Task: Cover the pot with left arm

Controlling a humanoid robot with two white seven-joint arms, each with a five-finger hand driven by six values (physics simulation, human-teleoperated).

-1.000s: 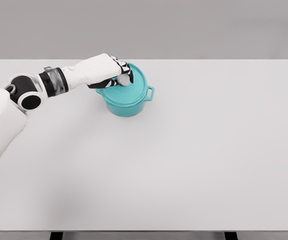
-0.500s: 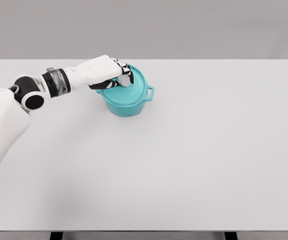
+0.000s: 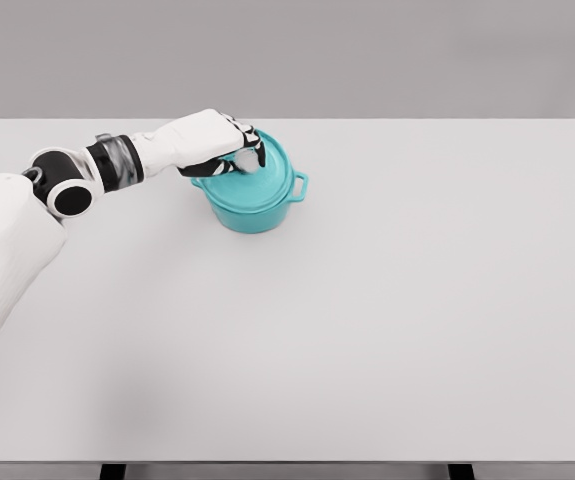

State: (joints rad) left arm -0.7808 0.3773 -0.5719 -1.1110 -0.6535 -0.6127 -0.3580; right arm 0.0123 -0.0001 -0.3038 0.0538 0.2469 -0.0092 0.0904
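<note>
One round teal pot (image 3: pixel 252 205) on the pale grey worktop (image 3: pixel 387 300) — one teal lid (image 3: pixel 267 178) on it, its knob gripped by the left robot hand (image 3: pixel 229 146).

I see a smooth, satin teal pot (image 3: pixel 252 205), a matt pale bench (image 3: pixel 367 330), and a glossy white plastic-looking left hand (image 3: pixel 217 143).

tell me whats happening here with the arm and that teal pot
The robot's left hand is on top of the teal pot on the white table, fingers curled around the knob of the lid. The lid lies on the pot, seemingly a little tilted. The right arm is out of view.
</note>
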